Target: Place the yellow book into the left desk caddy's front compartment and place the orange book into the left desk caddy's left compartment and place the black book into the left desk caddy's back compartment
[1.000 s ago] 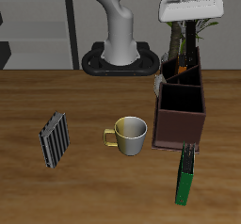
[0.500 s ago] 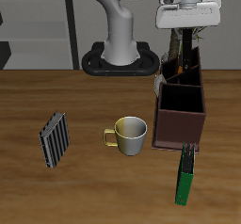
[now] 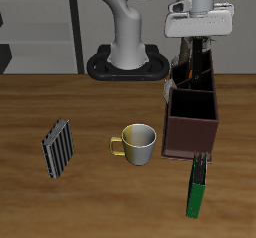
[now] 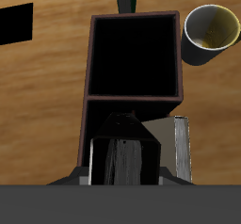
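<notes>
The left desk caddy (image 3: 192,132) is a dark-brown partitioned box, which the wrist view looks straight down into (image 4: 89,58). My gripper (image 3: 203,44) hangs right above its rear sections and appears shut on the black book (image 3: 200,60), which stands upright with its lower end inside the back compartment (image 4: 120,160). The orange book (image 3: 177,72) stands in the section beside it, its pale page edge (image 4: 182,148) showing. The front compartment (image 4: 132,54) is dark inside. The yellow book is hidden.
A yellowish mug (image 3: 137,142) stands beside the caddy. A slim green book (image 3: 197,189) lies at the caddy's front wall, towards the table's front edge. A black-and-white striped book (image 3: 58,148) lies far off on the other side.
The hand has come down a little over the caddy's rear, carrying the black book lower into the back compartment. Nothing else has moved.
</notes>
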### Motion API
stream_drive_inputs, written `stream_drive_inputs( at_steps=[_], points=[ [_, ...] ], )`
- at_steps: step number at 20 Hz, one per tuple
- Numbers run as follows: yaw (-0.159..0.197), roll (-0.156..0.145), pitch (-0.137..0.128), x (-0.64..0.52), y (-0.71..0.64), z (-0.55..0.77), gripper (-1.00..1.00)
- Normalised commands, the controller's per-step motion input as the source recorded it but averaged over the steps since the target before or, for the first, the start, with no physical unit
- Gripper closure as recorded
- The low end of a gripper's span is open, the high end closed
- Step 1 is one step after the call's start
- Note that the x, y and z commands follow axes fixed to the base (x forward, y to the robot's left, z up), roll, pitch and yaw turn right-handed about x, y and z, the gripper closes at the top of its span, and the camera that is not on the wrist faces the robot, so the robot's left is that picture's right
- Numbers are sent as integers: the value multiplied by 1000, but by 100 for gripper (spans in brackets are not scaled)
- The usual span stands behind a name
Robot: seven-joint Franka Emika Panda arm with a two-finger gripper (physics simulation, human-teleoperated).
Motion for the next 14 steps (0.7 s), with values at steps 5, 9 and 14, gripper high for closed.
stream_drive_inputs(
  at_steps=[5, 9, 14],
  points=[
    [-2, -3, 39, 41, -8, -150, 100],
    [9, 21, 36, 74, 99, -198, 100],
    [2, 1, 40, 99, 35, -139, 100]
  ],
)
